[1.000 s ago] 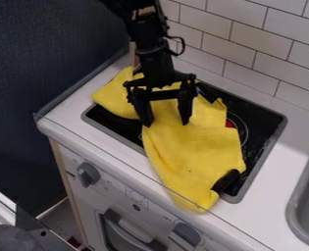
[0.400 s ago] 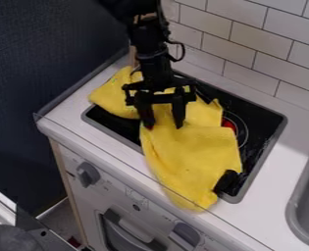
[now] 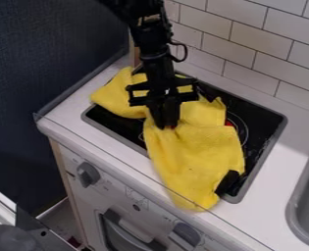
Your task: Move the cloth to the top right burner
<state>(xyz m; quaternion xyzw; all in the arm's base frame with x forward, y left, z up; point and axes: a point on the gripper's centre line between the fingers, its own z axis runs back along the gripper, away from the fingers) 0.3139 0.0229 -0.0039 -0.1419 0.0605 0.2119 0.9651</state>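
The black gripper (image 3: 167, 126) hangs over the middle of the stove, its fingers drawn close together and shut on a pinch of the yellow cloth (image 3: 196, 157). The cloth lies rumpled across the black stovetop (image 3: 265, 122), from its upper left edge down past the front rim. A burner ring (image 3: 244, 131) with a red spot shows partly beside the cloth's right edge. Most of the other burner markings are hidden under the cloth and arm.
A black object (image 3: 227, 183) sticks out at the cloth's lower right edge. White tiles (image 3: 242, 51) rise behind the counter (image 3: 284, 162). A grey sink (image 3: 307, 196) is at the right edge, and knobs (image 3: 88, 174) line the stove's front.
The gripper's fingers have come together from a wide spread, gathering the cloth between them. The cloth has shifted only slightly.
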